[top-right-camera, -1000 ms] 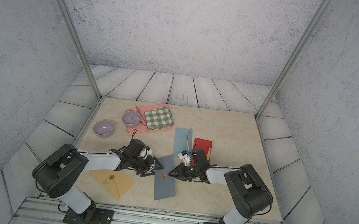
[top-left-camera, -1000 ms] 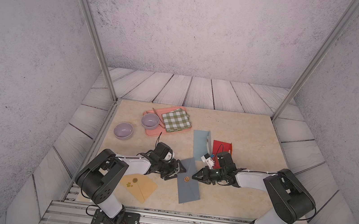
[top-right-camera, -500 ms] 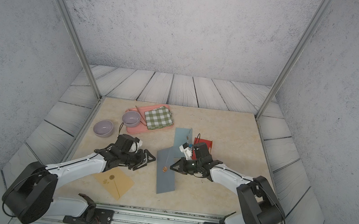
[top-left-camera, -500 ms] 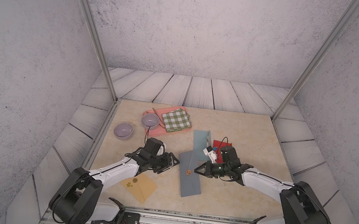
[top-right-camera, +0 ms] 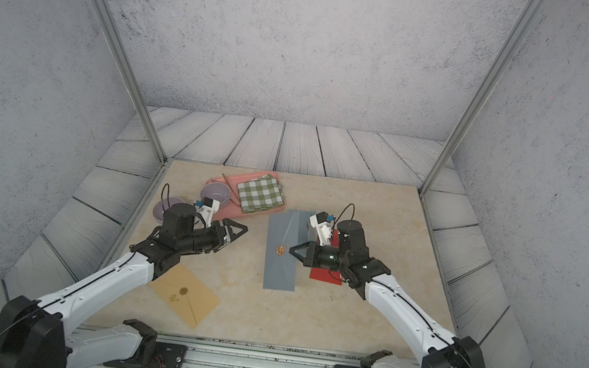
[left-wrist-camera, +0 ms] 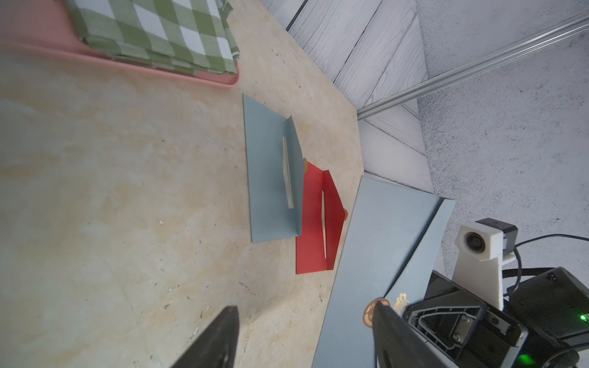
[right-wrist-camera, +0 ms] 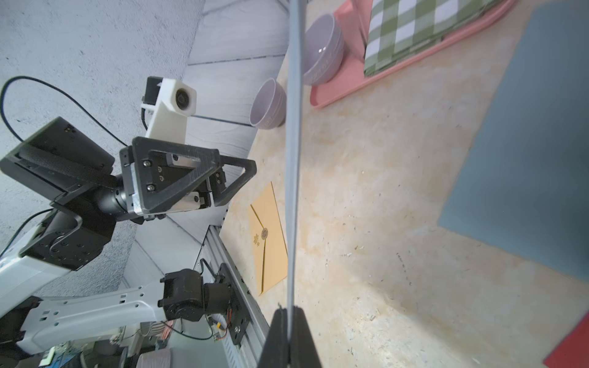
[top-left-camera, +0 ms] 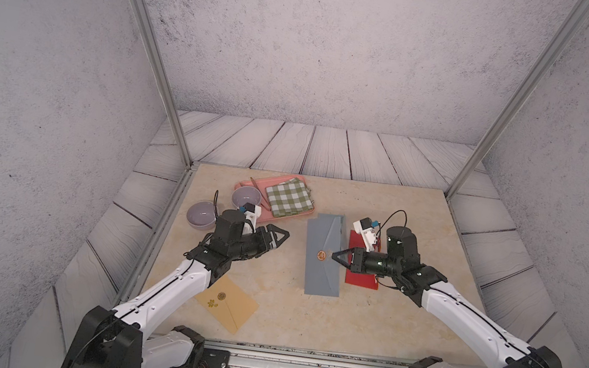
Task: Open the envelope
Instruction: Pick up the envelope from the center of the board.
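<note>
Tan stone surface (top-left-camera: 408,215) fills mid frame. Pale plank floor (top-left-camera: 327,154) around it, rough grey walls (top-left-camera: 320,60), metal posts (top-left-camera: 148,46). At centre of surface: grey envelope (top-left-camera: 321,277), right claw (top-left-camera: 334,255) pinching its edge by round seal (top-left-camera: 321,255). Left claw (top-left-camera: 279,235) wide, holding nothing, left of centre.

Rough grey walls (top-left-camera: 304,39) enclose a pale plank floor (top-left-camera: 327,154), a beige stone-look surface (top-left-camera: 288,308) and slanting metal posts (top-left-camera: 148,46).

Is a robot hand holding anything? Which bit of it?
The right gripper pinches the grey envelope by its edge, beside the round seal. The left gripper holds nothing.
</note>
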Controlling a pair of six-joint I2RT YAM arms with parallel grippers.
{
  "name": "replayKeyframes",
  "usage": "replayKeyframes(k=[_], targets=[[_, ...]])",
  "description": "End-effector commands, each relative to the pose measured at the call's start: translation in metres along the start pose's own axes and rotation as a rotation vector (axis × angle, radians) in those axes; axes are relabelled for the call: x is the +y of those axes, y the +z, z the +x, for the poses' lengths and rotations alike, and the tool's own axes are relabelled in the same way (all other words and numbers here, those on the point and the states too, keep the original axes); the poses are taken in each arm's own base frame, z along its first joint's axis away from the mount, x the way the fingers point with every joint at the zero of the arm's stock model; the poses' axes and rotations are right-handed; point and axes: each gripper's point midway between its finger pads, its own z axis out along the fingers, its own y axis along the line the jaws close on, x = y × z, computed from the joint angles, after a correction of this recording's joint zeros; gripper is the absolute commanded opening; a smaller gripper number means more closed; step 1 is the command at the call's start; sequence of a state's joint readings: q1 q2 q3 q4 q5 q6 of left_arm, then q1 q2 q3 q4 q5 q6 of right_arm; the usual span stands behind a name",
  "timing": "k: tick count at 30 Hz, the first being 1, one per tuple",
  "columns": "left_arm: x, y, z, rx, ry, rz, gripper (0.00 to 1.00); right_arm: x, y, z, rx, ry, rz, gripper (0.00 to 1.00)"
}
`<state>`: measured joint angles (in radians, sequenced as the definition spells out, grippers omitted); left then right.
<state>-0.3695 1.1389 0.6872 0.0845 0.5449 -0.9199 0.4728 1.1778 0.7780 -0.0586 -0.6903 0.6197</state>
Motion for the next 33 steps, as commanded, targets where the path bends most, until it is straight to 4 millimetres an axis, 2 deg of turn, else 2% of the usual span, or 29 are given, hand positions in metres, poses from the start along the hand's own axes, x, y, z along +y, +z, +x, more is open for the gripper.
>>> replayKeyframes(k=[1, 7, 12, 13, 15, 16, 20, 26, 30, 33], targets=[[-0.033, -0.008, -0.018, -0.023, 0.085, 0.078, 0.71, 0.006, -0.020, -0.021, -0.114, -0.085, 0.060, 0.00], [-0.063, -0.022, -0.043, -0.086, 0.199, 0.093, 0.74, 0.013, -0.044, -0.042, -0.244, -0.180, 0.126, 0.00], [-0.069, -0.037, -0.060, -0.147, 0.288, 0.028, 0.81, 0.017, -0.050, -0.051, -0.272, -0.232, 0.149, 0.00], [-0.068, -0.041, -0.063, -0.167, 0.306, 0.008, 0.84, 0.018, -0.050, -0.053, -0.272, -0.242, 0.147, 0.00], [-0.063, -0.049, -0.067, -0.205, 0.316, -0.040, 0.99, 0.021, -0.050, -0.054, -0.273, -0.261, 0.139, 0.00], [-0.062, -0.053, -0.069, -0.223, 0.325, -0.054, 0.99, 0.023, -0.051, -0.056, -0.278, -0.271, 0.131, 0.00], [-0.065, -0.057, -0.069, -0.254, 0.318, -0.019, 0.99, 0.038, -0.052, -0.058, -0.279, -0.297, 0.048, 0.00], [-0.119, -0.051, -0.051, -0.167, 0.319, 0.349, 0.99, 0.068, -0.050, -0.055, -0.236, -0.287, -0.173, 0.00], [-0.136, -0.043, -0.042, -0.065, 0.295, 0.462, 0.99, 0.080, -0.047, -0.053, -0.200, -0.269, -0.262, 0.00], [-0.139, -0.034, -0.037, -0.029, 0.283, 0.481, 1.00, 0.084, -0.046, -0.053, -0.185, -0.266, -0.298, 0.00]])
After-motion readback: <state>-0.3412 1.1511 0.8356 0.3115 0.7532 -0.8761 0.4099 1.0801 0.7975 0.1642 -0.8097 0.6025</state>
